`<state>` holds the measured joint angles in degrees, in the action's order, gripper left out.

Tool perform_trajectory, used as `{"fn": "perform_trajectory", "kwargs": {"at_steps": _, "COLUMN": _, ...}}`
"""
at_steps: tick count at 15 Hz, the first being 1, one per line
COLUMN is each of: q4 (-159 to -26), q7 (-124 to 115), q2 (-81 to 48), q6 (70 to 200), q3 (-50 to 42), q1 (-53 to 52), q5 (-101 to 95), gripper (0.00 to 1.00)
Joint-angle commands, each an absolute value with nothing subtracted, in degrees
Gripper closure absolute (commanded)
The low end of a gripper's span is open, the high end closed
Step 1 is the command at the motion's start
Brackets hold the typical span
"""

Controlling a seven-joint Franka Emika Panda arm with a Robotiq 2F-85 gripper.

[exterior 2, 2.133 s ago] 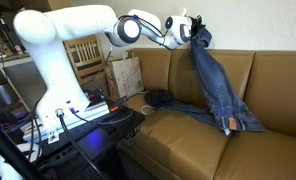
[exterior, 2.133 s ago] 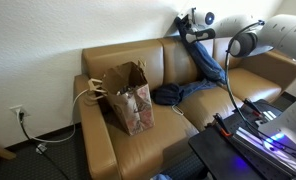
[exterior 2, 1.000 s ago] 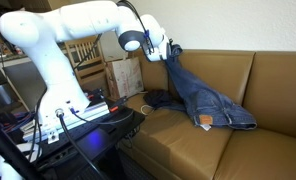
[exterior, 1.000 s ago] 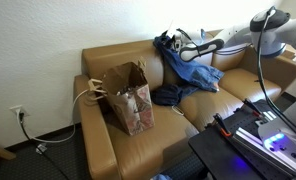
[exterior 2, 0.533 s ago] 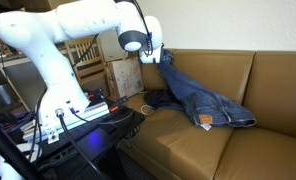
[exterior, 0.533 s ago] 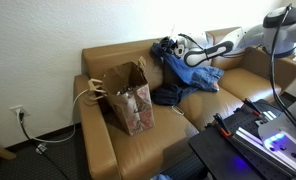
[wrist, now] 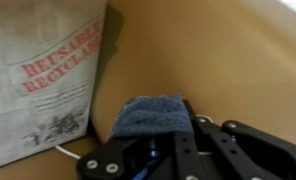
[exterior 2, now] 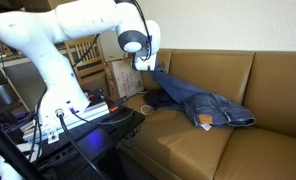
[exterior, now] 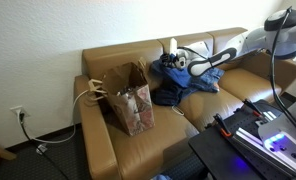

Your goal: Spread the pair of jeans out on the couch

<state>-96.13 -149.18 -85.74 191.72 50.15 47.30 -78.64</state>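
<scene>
Exterior view: the gripper point(exterior: 172, 62) has dropped from high above the backrest 2.1 s ago to the height of the backrest. The jeans point(exterior: 195, 82) still hang from the gripper. Their lower part lies bunched on the middle cushion against the backrest. The paper bag point(exterior: 128, 97) has not moved; it stands upright on the end cushion, near the gripper. The front strip of the middle cushion is bare.

Exterior view, opposite side: the gripper point(exterior 2: 148, 66) is by the bag point(exterior 2: 125, 75). The jeans point(exterior 2: 203, 105) trail from it across the couch point(exterior 2: 273, 145) seat, still crumpled. The cushion beyond them is open up to its front edge.

Wrist view: the gripper point(wrist: 178, 135) is clamped on a fold of jeans point(wrist: 150, 115). The bag point(wrist: 43, 80) is just beside it, with bare couch point(wrist: 213, 55) ahead.
</scene>
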Motion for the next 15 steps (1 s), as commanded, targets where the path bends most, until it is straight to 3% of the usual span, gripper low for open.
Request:
{"fn": "perform_trajectory", "kwargs": {"at_steps": 1, "q4": -104.2, "q7": -147.9, "q2": -84.9, "q6": 190.0, "q3": 48.5, "q1": 50.8, "q5": -81.6, "gripper": 0.99}}
{"fn": "perform_trajectory", "kwargs": {"at_steps": 7, "q4": -98.5, "q7": -137.8, "q2": -84.9, "q6": 192.9, "q3": 49.0, "q1": 49.0, "q5": -88.4, "gripper": 0.99}}
{"fn": "perform_trajectory", "kwargs": {"at_steps": 8, "q4": -100.0, "q7": -136.6, "q2": -84.5, "q6": 193.2, "q3": 49.3, "q1": 49.4, "q5": -89.5, "gripper": 0.99}}
{"fn": "perform_trajectory", "kwargs": {"at_steps": 9, "q4": -103.7, "q7": -129.9, "q2": -78.7, "q6": 199.6, "q3": 44.0, "q1": 45.3, "q5": -78.7, "gripper": 0.99}}
{"fn": "perform_trajectory", "kwargs": {"at_steps": 10, "q4": -105.2, "q7": -134.0, "q2": -83.1, "q6": 194.9, "q3": 48.5, "q1": 50.2, "q5": -90.4, "gripper": 0.99}}
{"fn": "perform_trajectory", "kwargs": {"at_steps": 15, "q4": -118.4, "q7": -136.7, "q2": -76.6, "q6": 201.4, "q3": 39.0, "q1": 49.2, "q5": -101.8, "gripper": 0.99}}
